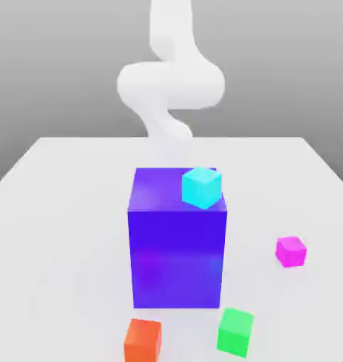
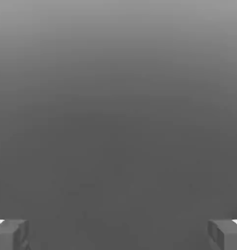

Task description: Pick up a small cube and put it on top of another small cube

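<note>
The small cube (image 1: 291,251), plain magenta-pink, rests on the white table at the exterior view's right, apart from everything else. My white arm (image 1: 170,85) rises at the back of the table, behind the big blue-purple block (image 1: 177,244), far from the small cube. In the hand view my gripper (image 2: 118,235) is open, its two grey fingertips (image 2: 10,234) standing wide apart with nothing between them, in front of a plain grey background.
A cyan cube (image 1: 201,187) sits on top of the big block, near its front right corner. A small green cube (image 1: 235,331) and a small orange cube (image 1: 143,339) lie on the table (image 1: 54,212) near the front edge.
</note>
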Robot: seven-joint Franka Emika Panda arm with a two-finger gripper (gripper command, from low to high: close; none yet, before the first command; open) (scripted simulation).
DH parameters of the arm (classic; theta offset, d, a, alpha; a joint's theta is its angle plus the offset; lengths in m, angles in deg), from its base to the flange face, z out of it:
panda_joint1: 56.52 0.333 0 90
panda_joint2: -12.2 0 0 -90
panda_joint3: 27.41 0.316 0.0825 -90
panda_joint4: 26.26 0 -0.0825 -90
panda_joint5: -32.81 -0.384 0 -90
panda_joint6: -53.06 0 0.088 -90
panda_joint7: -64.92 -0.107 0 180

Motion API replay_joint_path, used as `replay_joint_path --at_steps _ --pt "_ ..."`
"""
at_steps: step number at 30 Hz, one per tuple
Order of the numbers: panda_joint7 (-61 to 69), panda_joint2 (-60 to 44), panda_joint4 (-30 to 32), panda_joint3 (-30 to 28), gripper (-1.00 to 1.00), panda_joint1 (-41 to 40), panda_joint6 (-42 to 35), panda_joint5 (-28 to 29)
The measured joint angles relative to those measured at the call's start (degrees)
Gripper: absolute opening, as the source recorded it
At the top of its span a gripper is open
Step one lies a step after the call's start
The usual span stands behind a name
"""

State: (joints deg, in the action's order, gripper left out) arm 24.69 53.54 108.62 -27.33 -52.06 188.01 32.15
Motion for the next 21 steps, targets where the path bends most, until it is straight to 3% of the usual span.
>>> replay_joint_path --at_steps 15,21 --pt "33.9 -27.73 18.93 4.29 0.0 25.19 19.43 -3.3" --pt "44.84 -38.66 26.42 8.98 0.0 32.83 27.16 -1.23"
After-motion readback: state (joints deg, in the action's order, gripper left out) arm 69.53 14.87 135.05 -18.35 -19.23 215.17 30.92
